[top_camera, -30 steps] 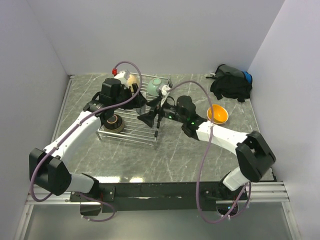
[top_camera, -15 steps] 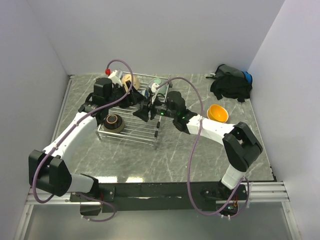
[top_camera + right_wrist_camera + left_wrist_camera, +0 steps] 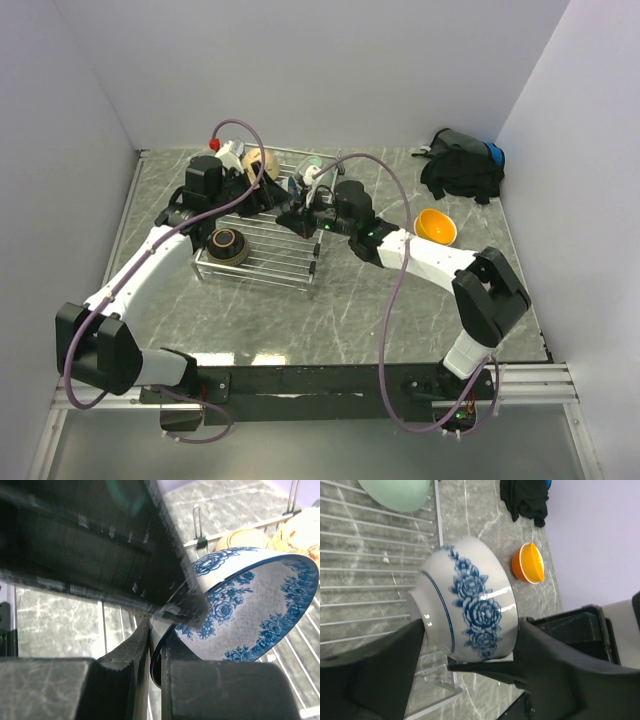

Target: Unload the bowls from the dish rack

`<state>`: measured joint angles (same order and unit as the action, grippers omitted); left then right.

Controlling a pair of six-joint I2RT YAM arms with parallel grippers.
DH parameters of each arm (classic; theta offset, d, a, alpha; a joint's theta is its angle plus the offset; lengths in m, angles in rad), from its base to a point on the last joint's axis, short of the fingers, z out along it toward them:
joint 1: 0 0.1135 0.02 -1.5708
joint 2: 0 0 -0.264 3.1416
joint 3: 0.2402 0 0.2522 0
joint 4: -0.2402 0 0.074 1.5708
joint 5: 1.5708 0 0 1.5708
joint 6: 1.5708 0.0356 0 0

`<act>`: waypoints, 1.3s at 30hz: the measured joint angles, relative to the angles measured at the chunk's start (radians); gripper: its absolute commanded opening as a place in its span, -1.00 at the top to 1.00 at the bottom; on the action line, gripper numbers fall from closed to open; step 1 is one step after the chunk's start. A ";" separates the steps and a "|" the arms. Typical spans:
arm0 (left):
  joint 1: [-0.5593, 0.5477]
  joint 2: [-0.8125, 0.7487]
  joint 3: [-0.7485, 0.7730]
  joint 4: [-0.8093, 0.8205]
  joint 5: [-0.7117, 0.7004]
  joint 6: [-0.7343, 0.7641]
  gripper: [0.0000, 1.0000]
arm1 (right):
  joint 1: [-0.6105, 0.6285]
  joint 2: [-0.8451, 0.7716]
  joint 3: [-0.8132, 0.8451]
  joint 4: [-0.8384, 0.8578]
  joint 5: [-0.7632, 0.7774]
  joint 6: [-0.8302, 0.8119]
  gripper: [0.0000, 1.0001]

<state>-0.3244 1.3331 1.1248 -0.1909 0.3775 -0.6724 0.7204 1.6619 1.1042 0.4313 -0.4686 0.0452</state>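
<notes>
My right claw clamps the white blue-flowered ceramic bowl over the silver wire rack; one orange bowl lies right of it, the rest racked.

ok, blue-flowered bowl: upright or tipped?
Tipped on its side. The left wrist view looks down at the dish rack yet shows the blue-flowered bowl in profile, held by the right claw between the opening left jaws.

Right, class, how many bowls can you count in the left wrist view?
3: pale green bowl on the dish rack, top left; blue-patterned bowl gripped mid-frame; orange bowl on the table. More may sit outside this view.
</notes>
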 measured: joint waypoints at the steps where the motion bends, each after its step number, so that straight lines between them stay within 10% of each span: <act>1: -0.001 -0.003 0.000 -0.001 -0.002 0.008 -0.85 | 0.001 -0.008 -0.001 -0.010 0.002 -0.003 1.00; 20: -0.003 -0.324 -0.085 -0.008 -0.431 0.269 -0.99 | 0.014 -0.274 -0.033 -0.705 0.438 -0.224 1.00; 39: -0.003 -0.406 -0.218 -0.084 -0.750 0.338 -0.99 | -0.116 0.077 0.179 -1.058 0.793 -0.359 1.00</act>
<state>-0.3271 0.9276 0.9066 -0.2749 -0.3725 -0.3340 0.6041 1.7386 1.2835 -0.6270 0.3244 -0.3138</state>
